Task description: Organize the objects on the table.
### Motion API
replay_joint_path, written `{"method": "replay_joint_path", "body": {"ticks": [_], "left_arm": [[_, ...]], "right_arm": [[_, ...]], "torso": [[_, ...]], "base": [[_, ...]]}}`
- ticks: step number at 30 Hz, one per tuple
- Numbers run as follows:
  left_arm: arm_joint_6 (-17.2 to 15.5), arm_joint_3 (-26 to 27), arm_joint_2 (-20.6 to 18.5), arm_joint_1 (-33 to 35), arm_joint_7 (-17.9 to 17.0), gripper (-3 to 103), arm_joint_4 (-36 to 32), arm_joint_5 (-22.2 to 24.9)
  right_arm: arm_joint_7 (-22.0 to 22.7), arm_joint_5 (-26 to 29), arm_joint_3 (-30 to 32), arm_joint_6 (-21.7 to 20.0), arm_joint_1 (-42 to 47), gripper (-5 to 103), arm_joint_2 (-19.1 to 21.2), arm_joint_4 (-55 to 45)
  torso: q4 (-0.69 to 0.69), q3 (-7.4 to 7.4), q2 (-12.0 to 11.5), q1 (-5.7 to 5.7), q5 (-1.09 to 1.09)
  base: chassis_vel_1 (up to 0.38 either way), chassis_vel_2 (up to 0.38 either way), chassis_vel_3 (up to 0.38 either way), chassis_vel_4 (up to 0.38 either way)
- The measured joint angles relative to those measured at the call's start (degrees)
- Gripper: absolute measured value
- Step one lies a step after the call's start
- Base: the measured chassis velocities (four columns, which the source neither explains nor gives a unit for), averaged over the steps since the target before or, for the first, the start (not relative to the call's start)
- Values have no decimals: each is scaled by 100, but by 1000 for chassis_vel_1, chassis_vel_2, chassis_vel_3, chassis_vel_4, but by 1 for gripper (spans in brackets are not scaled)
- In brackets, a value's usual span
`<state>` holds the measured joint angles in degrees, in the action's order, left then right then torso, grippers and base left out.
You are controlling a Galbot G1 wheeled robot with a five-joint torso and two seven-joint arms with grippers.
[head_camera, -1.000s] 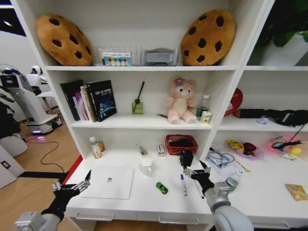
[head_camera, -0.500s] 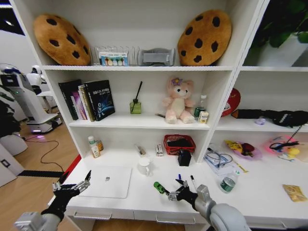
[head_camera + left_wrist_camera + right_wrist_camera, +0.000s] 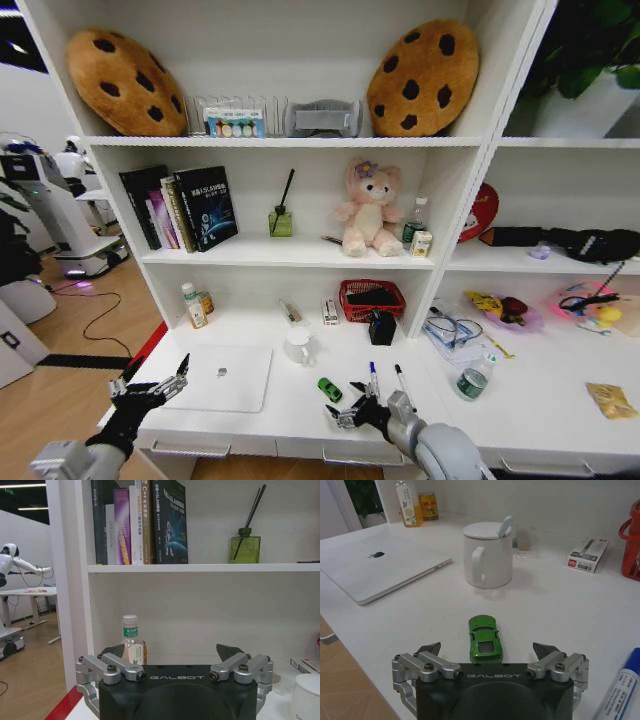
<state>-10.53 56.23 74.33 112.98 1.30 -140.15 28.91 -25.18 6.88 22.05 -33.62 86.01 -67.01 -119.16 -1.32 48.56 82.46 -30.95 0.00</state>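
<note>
Two grippers are seen over the long white desk point(image 3: 300, 425), and the right gripper point(image 3: 348, 411) is much the nearer to the small green toy car point(image 3: 329, 389). Its fingers point(image 3: 544, 650) are spread wide and released, grasping nothing. In the right wrist view the car point(image 3: 484, 638) lies on the desk just ahead of the gap between the fingers, at about 12 o'clock from the gripper point(image 3: 487, 651), with its long axis running straight away from the palm, so the fingers would close across its narrow width. A white mug with a lid point(image 3: 487, 554) stands farther on at 12 o'clock, and the thin silver laptop point(image 3: 379, 565) lies at about 10 o'clock. A white marker with a blue cap point(image 3: 623, 685) lies beside the gripper at 3 o'clock. The left gripper point(image 3: 150, 386) is held at the desk's left corner, well apart from the car, its fingers point(image 3: 114, 650) likewise open and empty.
</note>
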Motion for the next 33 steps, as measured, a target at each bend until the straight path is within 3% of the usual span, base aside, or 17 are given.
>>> {"method": "replay_joint_path", "body": {"ticks": [18, 23, 25, 26, 29, 32, 33], "left_arm": [[0, 0, 0, 0, 0, 100, 0, 0], [0, 0, 0, 0, 0, 100, 0, 0], [0, 0, 0, 0, 0, 100, 0, 0], [0, 0, 0, 0, 0, 100, 0, 0], [0, 0, 0, 0, 0, 100, 0, 0], [0, 0, 0, 0, 0, 100, 0, 0], [0, 0, 0, 0, 0, 100, 0, 0]], "right_arm": [[-296, 77, -116, 289, -269, 100, -114, 582], [-282, 79, -168, 304, -377, 80, -73, 677], [-272, 79, -176, 304, -383, 80, -67, 679], [-249, 80, -193, 304, -382, 69, -61, 673], [-231, 82, -212, 300, -361, 63, -58, 651], [-223, 84, -212, 297, -334, 47, -61, 655], [-223, 84, -212, 297, -334, 47, -61, 655]], "torso": [[-1, 0, 0, 0, 0], [0, -1, 1, 0, -1], [0, 0, 1, 0, -1], [-1, -1, 1, 0, 0], [0, -1, 1, 0, 0], [0, -1, 1, 0, 0], [0, -1, 1, 0, 0]], "base": [[0, 0, 0, 0], [0, 0, 0, 0], [0, 0, 0, 0], [0, 0, 0, 0], [0, 0, 0, 0], [0, 0, 0, 0], [0, 0, 0, 0]]}}
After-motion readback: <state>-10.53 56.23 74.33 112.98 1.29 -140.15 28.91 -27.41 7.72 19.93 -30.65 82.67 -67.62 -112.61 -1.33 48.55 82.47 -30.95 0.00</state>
